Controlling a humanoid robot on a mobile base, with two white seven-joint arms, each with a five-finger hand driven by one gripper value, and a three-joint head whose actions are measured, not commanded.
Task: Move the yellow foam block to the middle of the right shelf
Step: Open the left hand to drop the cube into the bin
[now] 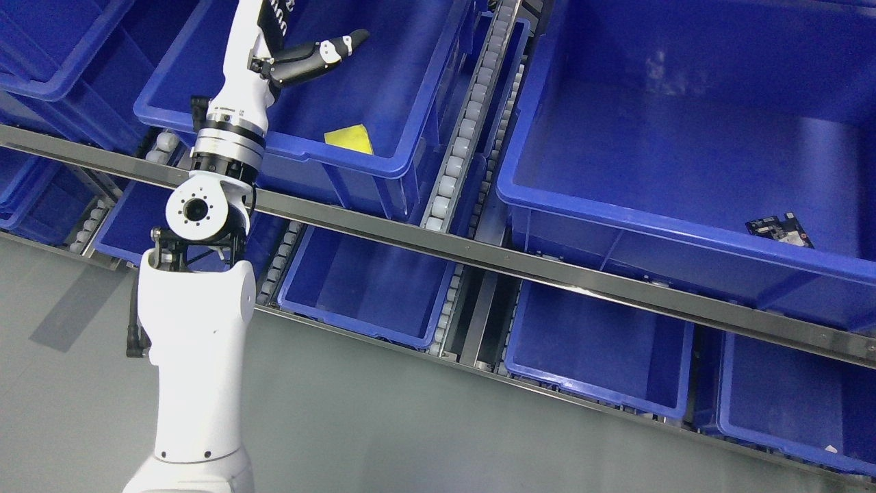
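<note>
Foam block (pixel 350 139) lies in left bin (pixel 404 166), apart from left hand (pixel 311 58) above, fingers seemingly extended, holding nothing; right bin (pixel 616 212) lacks it, transfer outstanding

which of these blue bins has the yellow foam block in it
The upper bin left of centre, under the left hand; the yellow foam block lies by its front wall. The big right bin holds a dark part.
</note>
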